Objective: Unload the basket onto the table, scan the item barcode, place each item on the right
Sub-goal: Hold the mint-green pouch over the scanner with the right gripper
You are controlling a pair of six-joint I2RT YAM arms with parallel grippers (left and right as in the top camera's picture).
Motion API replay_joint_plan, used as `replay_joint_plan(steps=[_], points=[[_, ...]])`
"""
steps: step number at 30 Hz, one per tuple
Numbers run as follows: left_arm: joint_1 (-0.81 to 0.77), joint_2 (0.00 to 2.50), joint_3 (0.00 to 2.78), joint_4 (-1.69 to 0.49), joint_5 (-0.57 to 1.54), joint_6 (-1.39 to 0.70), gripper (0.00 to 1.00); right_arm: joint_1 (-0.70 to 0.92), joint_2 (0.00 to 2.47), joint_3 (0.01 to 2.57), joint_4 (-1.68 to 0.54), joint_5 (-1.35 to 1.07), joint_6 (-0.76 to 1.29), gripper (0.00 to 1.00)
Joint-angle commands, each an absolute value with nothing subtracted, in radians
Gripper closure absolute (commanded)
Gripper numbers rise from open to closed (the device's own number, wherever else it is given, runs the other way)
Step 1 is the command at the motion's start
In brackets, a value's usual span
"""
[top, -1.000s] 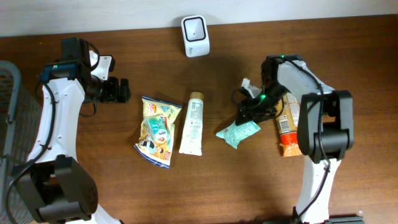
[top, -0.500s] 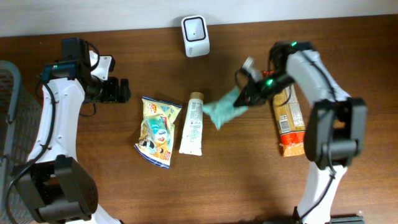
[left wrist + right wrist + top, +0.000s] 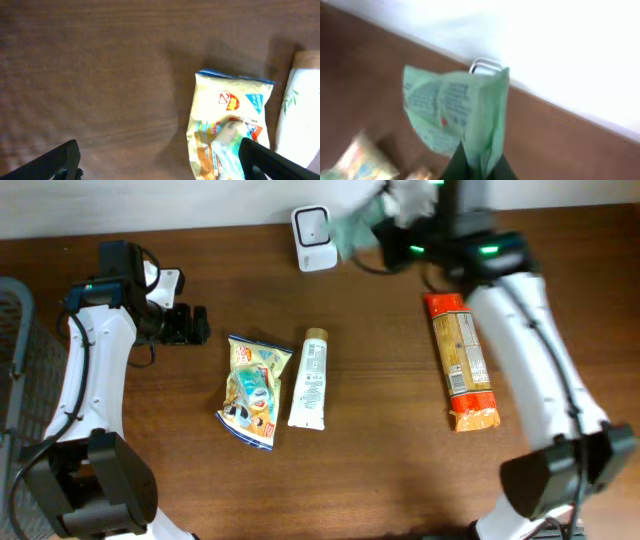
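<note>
I read bare tabletop (image 3: 380, 330) directly in front of the scanner (image 3: 314, 238), as far as the tube (image 3: 311, 380) and snack bag (image 3: 254, 390). Just right of the scanner, the raised green packet (image 3: 352, 228) blocks approach. Farther right lies the orange box (image 3: 462, 360).

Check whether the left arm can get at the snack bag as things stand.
Probably yes. The left end effector is open and sits near the bag, with only bare table between them. The tube lies on the bag's far side, so it shouldn't block.
</note>
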State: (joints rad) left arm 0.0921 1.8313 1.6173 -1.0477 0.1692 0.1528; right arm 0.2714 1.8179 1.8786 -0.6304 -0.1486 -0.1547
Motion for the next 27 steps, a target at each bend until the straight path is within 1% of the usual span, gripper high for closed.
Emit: replay_joint_plan(steps=[1,3,4,7,8,10,19,22,23,24,27], points=[[0.095,1.834,1.618,-1.048,0.176,0.144,0.01,0.385,1.94,1.888,-0.346,0.301,-0.416,0.96],[0.094,1.834,1.618,-1.048,0.176,0.144,0.01,0.412,2.087,1.888,-0.051,0.327,-0.661,0.96],[0.095,1.834,1.618,-1.048,0.176,0.144,0.01,0.412,2.169,1.888,0.086,0.326,-0.746,0.96],[0.094,1.834,1.618,-1.048,0.177,0.144,0.01,0.412,2.346,1.888,0.317,0.328,-0.98,0.96],[0.094,1.834,1.618,-1.048,0.176,0.144,0.01,0.413,2.386,1.888,0.382,0.35,-1.021,0.96],[0.094,1.834,1.618,-1.048,0.176,0.144,0.01,0.415,2.416,1.888,0.462,0.379,-1.021,0.96],[0.095,1.834,1.618,-1.048,0.176,0.144,0.01,0.415,2.419,1.888,0.461,0.382,-1.021,0.96],[0.095,1.834,1.618,-1.048,0.176,0.144,0.01,0.419,2.35,1.888,0.448,0.379,-1.002,0.96],[0.095,1.834,1.618,-1.048,0.176,0.144,0.01,0.419,2.309,1.888,0.432,0.379,-0.938,0.96],[0.09,1.834,1.618,-1.048,0.176,0.144,0.01,0.419,2.273,1.888,0.397,0.379,-0.895,0.96],[0.09,1.834,1.618,-1.048,0.176,0.144,0.01,0.419,2.086,1.888,0.047,0.32,-0.645,0.96]])
